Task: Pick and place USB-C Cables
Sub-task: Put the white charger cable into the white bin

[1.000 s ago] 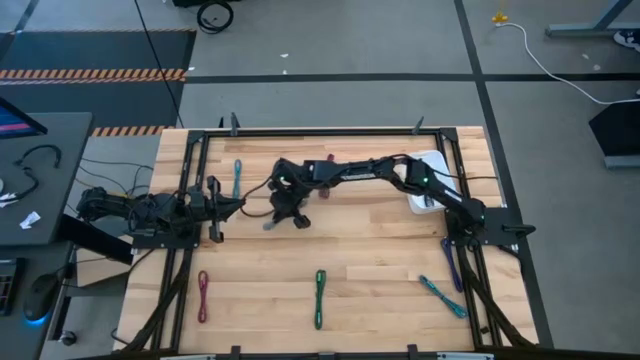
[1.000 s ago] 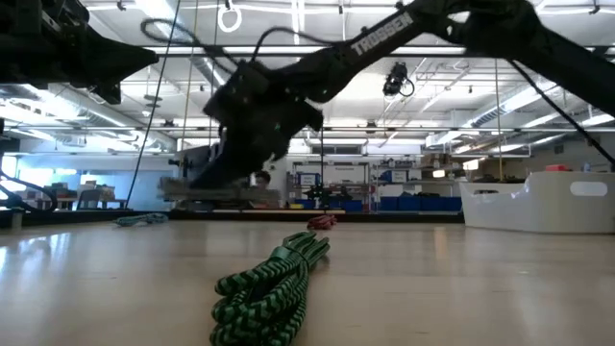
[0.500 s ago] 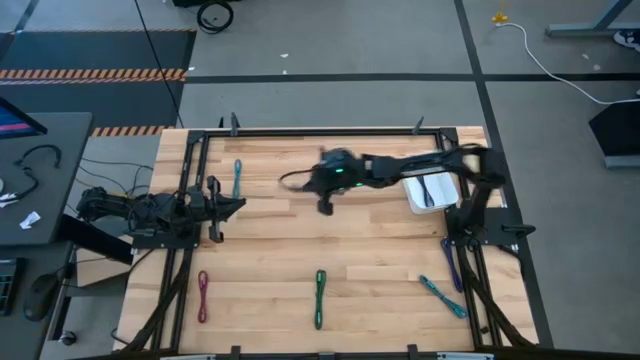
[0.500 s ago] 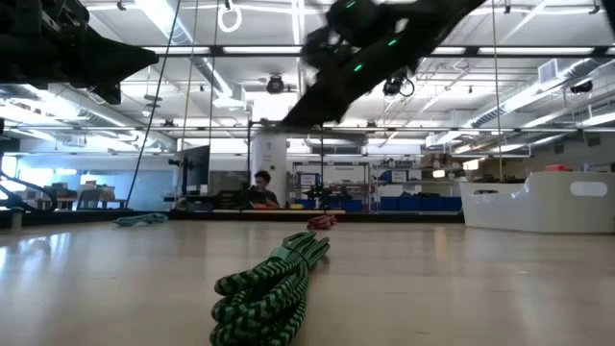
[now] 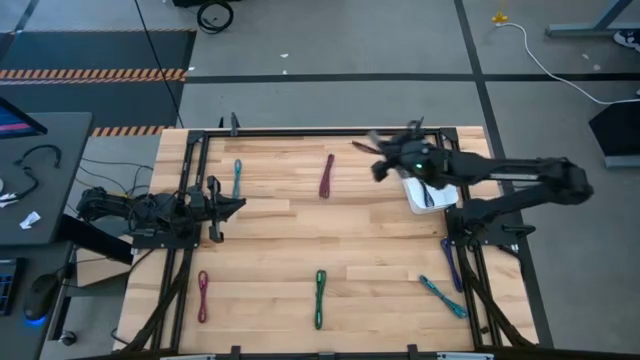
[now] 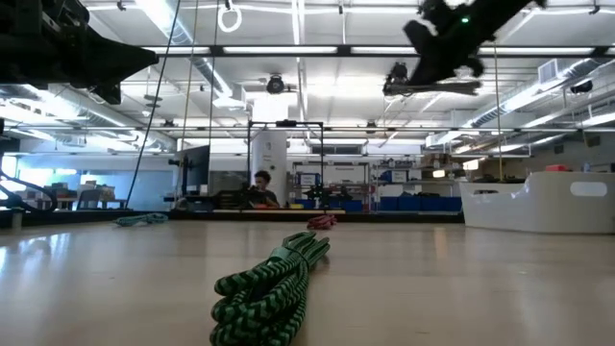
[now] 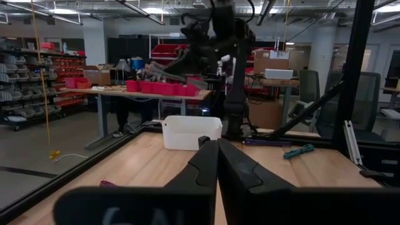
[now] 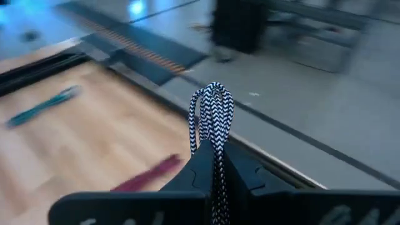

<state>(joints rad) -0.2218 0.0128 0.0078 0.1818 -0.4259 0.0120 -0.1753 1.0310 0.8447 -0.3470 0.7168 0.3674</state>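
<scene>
Your right gripper (image 8: pixel 212 153) hangs above the desk (image 5: pixel 380 235), jaws clamped on a black-and-white cable (image 8: pixel 213 119) whose loop juts forward. The white bin (image 5: pixel 420 195) lies just toward 5 o'clock. The left gripper (image 7: pixel 217 164) waits, jaws together.

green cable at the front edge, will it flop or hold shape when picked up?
Probably floppy: the green cable is a loose folded braid. Likely light, being thin. The black-and-white cable stands up from the right claw, so short ends may hold shape.
</scene>
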